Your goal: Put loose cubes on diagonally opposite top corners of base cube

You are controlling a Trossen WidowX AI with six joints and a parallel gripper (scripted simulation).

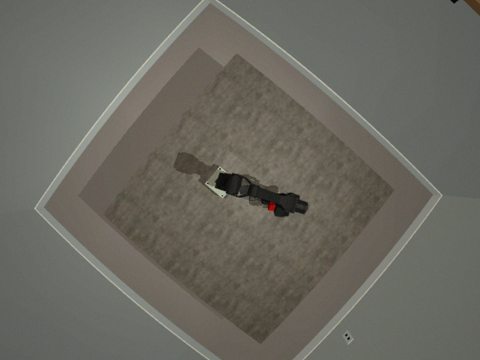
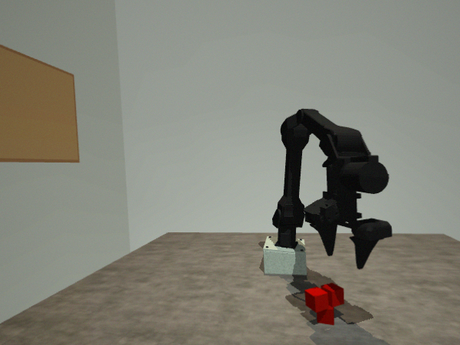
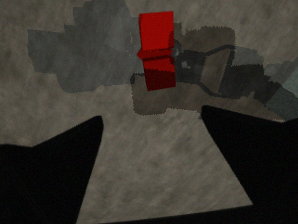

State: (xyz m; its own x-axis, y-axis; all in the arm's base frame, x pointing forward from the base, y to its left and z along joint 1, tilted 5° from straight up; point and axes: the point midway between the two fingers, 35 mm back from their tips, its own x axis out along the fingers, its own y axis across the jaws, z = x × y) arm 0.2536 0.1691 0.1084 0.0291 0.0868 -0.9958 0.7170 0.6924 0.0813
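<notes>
The red base cube (image 2: 325, 317) stands on the table. One red cube (image 2: 317, 300) sits level on its left top corner in the exterior view, the other red cube (image 2: 336, 294) on the opposite, farther right corner. In the wrist view an upper cube (image 3: 157, 31) and a lower cube (image 3: 160, 75) lie in line, with a narrow strip of the base between them. The size of their gap cannot be told. One red top (image 1: 272, 206) shows beside the arm in the top view. My gripper (image 2: 345, 261) (image 3: 152, 115) is open and empty, above and clear of the cubes.
The arm's pale base block (image 2: 284, 262) (image 1: 214, 188) stands behind the cubes in the exterior view. Shadows of the arm fall around the cubes. The arm covers much of the stack in the top view.
</notes>
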